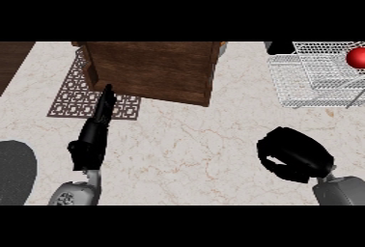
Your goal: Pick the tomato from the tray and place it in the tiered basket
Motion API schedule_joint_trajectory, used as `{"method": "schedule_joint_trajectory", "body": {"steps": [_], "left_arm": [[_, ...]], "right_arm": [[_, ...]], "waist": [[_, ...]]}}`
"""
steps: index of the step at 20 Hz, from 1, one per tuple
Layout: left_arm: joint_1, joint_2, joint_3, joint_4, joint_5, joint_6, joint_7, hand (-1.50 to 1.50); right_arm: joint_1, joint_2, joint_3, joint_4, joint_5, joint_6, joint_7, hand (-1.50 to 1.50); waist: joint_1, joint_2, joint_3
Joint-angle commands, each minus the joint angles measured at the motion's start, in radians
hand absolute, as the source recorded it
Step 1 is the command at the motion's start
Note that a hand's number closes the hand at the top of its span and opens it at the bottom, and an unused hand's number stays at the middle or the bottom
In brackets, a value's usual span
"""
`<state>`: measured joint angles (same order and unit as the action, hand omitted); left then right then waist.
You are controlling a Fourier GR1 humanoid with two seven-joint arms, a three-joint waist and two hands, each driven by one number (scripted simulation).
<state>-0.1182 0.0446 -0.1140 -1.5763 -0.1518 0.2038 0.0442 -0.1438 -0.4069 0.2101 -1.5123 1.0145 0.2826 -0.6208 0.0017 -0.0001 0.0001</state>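
A pale cream marble tabletop (192, 144) with thin brownish veins fills most of the view. A large dark brown wooden box (153, 70) stands on it near the top, its grain running along the sides. Partly under the box lies a brown patterned lattice mat (75, 99), flat on the stone. At the upper left corner a dark wooden strip (13, 60) borders the marble. The light is even and soft.

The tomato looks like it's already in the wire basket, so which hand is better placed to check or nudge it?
Right. The right hand is on the side of the tiered basket holding the tomato; the left hand is across the counter by the wooden box.
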Motion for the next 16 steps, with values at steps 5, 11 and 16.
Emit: {"method": "schedule_joint_trajectory", "body": {"steps": [5, 11, 16], "left_arm": [[-0.002, -0.004, -0.006, -0.009, -0.007, -0.002, 0.018, 0.00], [0.025, 0.009, 0.008, -0.024, 0.001, -0.007, 0.008, 0.00], [-0.001, 0.005, 0.015, -0.033, -0.005, 0.002, 0.032, 0.00]], "right_arm": [[-0.038, 0.049, -0.101, 0.112, 0.198, 0.014, 0.448, 1.50], [-0.046, 0.103, -0.170, 0.038, 0.320, 0.116, 0.837, 1.50], [-0.105, 0.118, -0.208, -0.179, 0.329, 0.237, 0.968, 1.50]], "waist": [[0.002, 0.002, -0.003], [-0.007, -0.006, -0.002], [-0.011, -0.005, -0.001]]}}
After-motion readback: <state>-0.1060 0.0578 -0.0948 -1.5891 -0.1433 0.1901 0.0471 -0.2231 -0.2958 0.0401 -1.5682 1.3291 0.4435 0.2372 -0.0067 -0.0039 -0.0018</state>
